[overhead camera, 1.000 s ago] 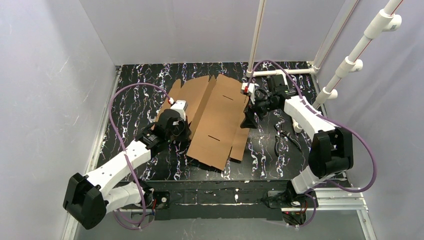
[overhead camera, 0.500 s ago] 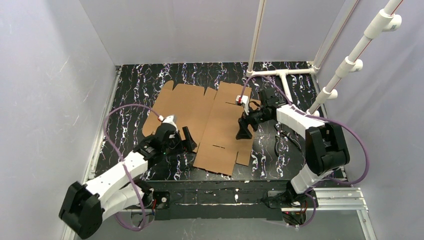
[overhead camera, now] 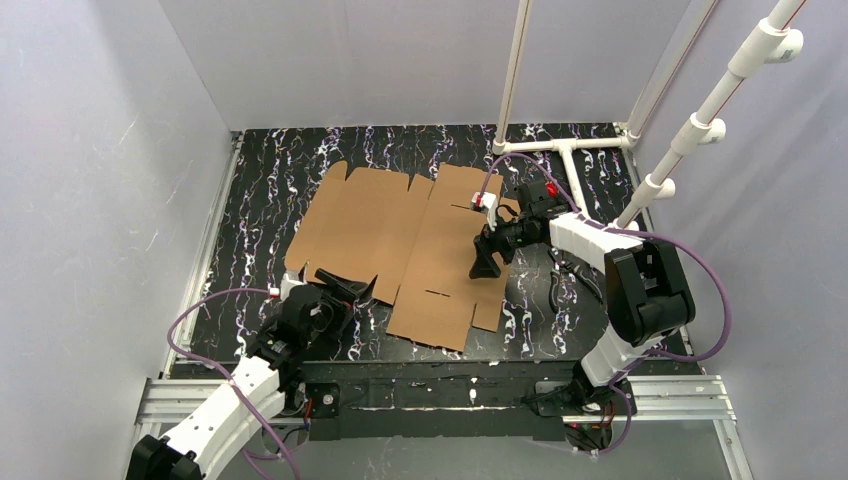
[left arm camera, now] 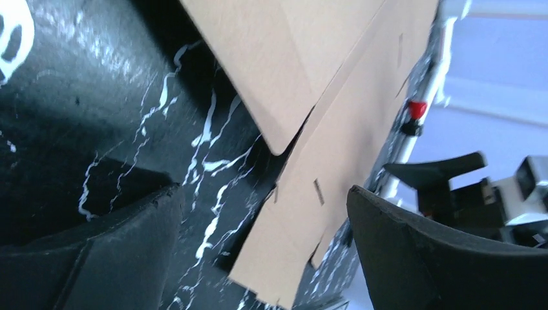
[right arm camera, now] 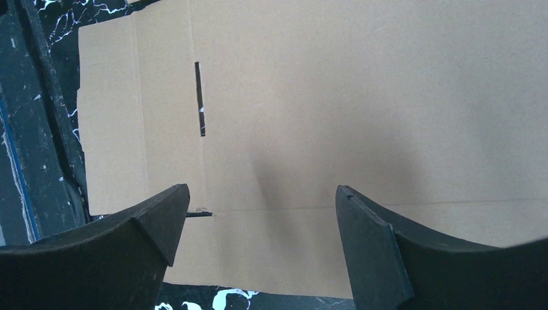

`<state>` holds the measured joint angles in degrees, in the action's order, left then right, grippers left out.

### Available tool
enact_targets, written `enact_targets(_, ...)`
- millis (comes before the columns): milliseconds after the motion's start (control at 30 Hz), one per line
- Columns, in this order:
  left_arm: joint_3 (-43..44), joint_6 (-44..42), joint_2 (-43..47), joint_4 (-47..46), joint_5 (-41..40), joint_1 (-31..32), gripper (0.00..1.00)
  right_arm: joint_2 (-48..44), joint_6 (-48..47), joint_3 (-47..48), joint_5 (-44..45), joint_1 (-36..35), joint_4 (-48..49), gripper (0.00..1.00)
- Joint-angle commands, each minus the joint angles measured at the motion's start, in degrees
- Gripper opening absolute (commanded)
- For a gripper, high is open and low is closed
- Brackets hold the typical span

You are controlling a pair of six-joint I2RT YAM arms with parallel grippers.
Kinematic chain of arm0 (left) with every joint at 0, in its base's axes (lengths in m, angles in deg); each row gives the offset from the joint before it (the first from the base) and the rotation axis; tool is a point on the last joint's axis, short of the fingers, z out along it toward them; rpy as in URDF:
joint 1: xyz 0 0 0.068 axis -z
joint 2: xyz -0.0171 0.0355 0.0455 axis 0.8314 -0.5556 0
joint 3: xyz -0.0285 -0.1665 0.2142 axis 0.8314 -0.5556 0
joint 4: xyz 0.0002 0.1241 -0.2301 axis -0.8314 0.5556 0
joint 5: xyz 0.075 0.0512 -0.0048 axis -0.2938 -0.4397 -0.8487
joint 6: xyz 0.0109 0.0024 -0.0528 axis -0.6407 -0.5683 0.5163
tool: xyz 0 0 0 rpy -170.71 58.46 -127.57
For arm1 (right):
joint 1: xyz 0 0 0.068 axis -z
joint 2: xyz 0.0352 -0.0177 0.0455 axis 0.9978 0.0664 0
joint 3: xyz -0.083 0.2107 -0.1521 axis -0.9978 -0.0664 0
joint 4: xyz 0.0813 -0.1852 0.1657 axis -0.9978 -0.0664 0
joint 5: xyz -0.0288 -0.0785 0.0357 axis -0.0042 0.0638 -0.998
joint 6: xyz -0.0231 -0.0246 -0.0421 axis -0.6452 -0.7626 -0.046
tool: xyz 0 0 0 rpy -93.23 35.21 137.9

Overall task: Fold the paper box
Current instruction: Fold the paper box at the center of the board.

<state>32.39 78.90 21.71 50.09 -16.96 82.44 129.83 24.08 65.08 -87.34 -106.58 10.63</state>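
Observation:
The paper box point(overhead camera: 400, 235) is a brown die-cut cardboard sheet lying flat and unfolded on the black marbled table point(overhead camera: 260, 190). My left gripper point(overhead camera: 348, 288) hovers open at the sheet's near-left edge, touching nothing. In the left wrist view the gripper point(left arm camera: 263, 190) frames a rounded flap and slotted panel of the box point(left arm camera: 336, 129) lying beyond its tips. My right gripper point(overhead camera: 487, 262) stands open over the sheet's right edge. In the right wrist view that gripper point(right arm camera: 262, 188) straddles bare cardboard point(right arm camera: 323, 97) beside a slot, nothing between its fingers point(right arm camera: 155, 226).
A dark plier-like tool point(overhead camera: 565, 282) lies on the table just right of the sheet. White pipe framing point(overhead camera: 560, 148) stands at the back right. Pale walls enclose the table on the left, back and right.
The left gripper opened and let go of the raised left panel, which dropped flat. The left arm drew back toward the near edge. The right gripper came down over the sheet's right edge.

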Motion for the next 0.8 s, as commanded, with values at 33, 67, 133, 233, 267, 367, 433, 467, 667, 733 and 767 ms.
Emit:
enact_targets(33, -2.46, 5.08, -3.11, -7.79, -3.97, -5.44, 0.94, 0.31, -1.33, -0.44, -2.11, -0.19, 0.77, 0.92)
enact_targets(67, -3.87, 6.65, -4.45, -9.92, -3.62, -6.92, 0.93, 0.28, -1.67, -0.39, -2.36, -0.19, 0.49, 0.92)
enact_targets(133, -6.29, 7.88, -7.55, -16.74, -3.23, -9.46, 0.91, 0.27, -2.22, -0.33, -2.76, -0.18, -0.03, 0.92)
enact_targets(233, -5.09, 6.98, -12.49, -19.77, -3.21, -12.45, 0.84, 0.18, -2.98, -0.17, -3.18, -0.18, -0.59, 0.93)
enact_targets(267, -4.32, 6.87, -14.03, -20.65, -3.36, -13.12, 0.83, 0.2, -3.14, -0.17, -3.39, -0.18, -0.72, 0.93)
enact_targets(367, -2.58, 5.87, -18.75, -24.28, -3.98, -14.31, 0.76, 0.36, -3.91, 0.0, -3.63, -0.18, -1.42, 0.93)
enact_targets(433, -1.9, 6.22, -21.5, -26.02, -4.03, -14.76, 0.71, 0.44, -4.28, 0.09, -3.81, -0.18, -1.75, 0.93)
enact_targets(467, -1.91, 6.46, -22.74, -27.27, -4.14, -14.85, 0.66, 0.45, -4.45, 0.12, -3.84, -0.18, -1.88, 0.93)
enact_targets(667, -3.5, 5.96, -26.3, -33.29, -6.21, -15.19, 0.36, 1.03, -5.24, 0.27, -4.26, -0.18, -2.57, 0.93)
enact_targets(733, -3.75, 4.63, -26.12, -34.1, -7.15, -15.42, 0.24, 1.21, -5.49, 0.33, -4.41, -0.18, -2.87, 0.93)
enact_targets(767, -3.86, 4.02, -25.95, -34.42, -7.31, -15.51, 0.19, 1.36, -5.69, 0.42, -4.52, -0.18, -3.01, 0.93)
